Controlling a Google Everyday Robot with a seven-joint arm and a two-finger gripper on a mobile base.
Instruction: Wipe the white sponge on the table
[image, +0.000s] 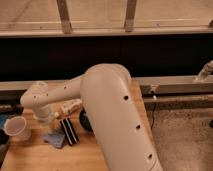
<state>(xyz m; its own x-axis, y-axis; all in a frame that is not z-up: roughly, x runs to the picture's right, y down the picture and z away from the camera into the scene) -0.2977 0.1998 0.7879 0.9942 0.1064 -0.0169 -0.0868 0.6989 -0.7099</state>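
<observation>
Gripper (44, 120) grip state: cannot tell, tip hidden under wrist, low over table (40, 157) left side, between cup (16, 128) and tube (70, 106). Sponge (56, 115) seems to be the light-blue pad just below wrist, not clearly held. To wipe well: confirm firm hold first, press flat, short strokes along grain, steer off cup.
</observation>
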